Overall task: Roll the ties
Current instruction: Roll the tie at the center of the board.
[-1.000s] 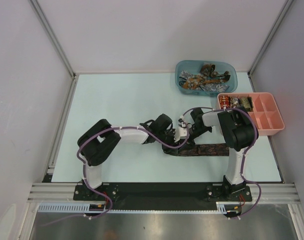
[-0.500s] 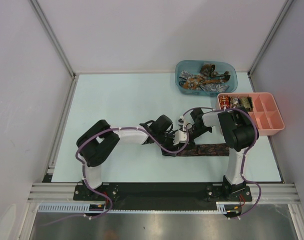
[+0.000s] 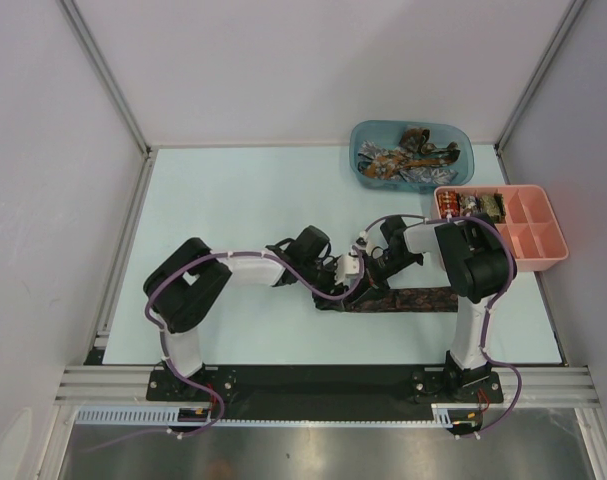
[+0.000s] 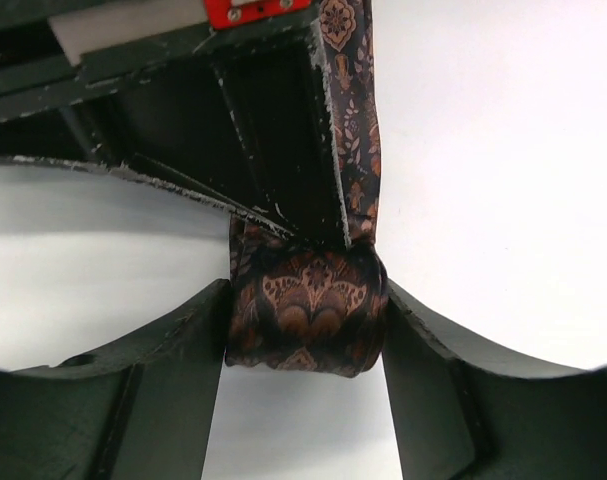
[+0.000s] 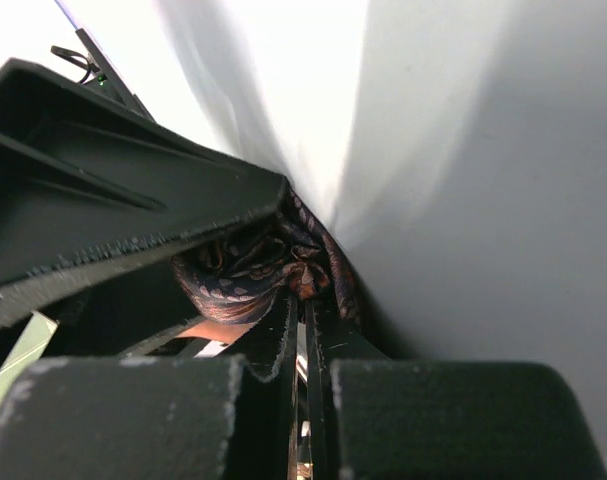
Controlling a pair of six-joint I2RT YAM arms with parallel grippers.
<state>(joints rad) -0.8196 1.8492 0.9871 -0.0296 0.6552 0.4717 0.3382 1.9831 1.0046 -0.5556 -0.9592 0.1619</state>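
a: where's the dark brown tie (image 3: 418, 298)?
b: lower right of centre in your top view, lying flat on the table (image 3: 233, 200). its rolled end (image 4: 305, 310) is at the strip's left.
a: left gripper (image 4: 305, 340)?
b: part open around that rolled end, one finger touching each side.
a: right gripper (image 5: 305, 385)?
b: fingers pressed almost together, tips right at the roll. can't tell if any fabric is pinched between them.
a: other ties (image 3: 403, 158)?
b: heaped in the blue tub (image 3: 465, 150), upper right of the top view, with the pink tray (image 3: 528, 238) just below it.
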